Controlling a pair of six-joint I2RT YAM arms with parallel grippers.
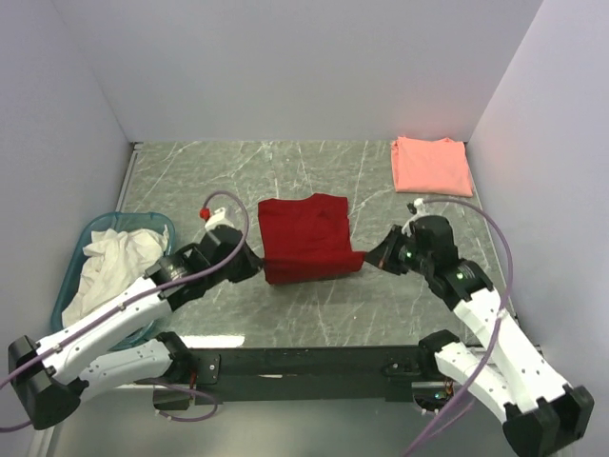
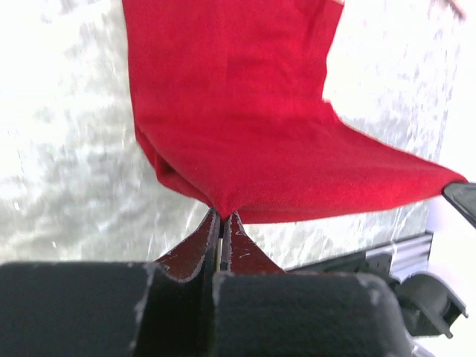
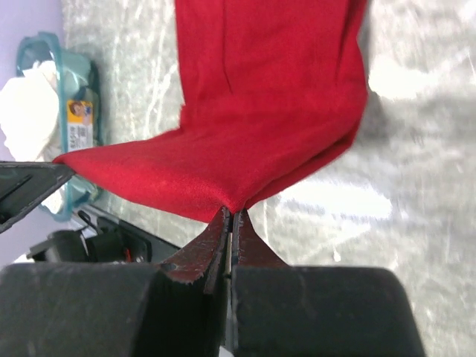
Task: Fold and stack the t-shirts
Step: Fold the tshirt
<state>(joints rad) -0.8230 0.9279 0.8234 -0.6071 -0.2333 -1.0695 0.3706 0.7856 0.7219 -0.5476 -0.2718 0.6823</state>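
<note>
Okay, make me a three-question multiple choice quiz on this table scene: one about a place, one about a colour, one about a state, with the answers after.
1. Where is the folded salmon-pink cloth t-shirt?
A. Far right corner of the grey marbled table
B. In the basket
C. Under the red shirt

2. What colour is the crumpled cloth in the teal plastic basket?
A. Blue
B. White
C. Black

3. The right gripper is:
A. Wide open above the table
B. Shut on the deep red cloth t-shirt
C. Shut on the basket rim

Answers:
1 A, the top view shows it by the far right walls.
2 B, white fabric fills the basket.
3 B, the right wrist view shows closed fingers pinching red cloth.
</note>
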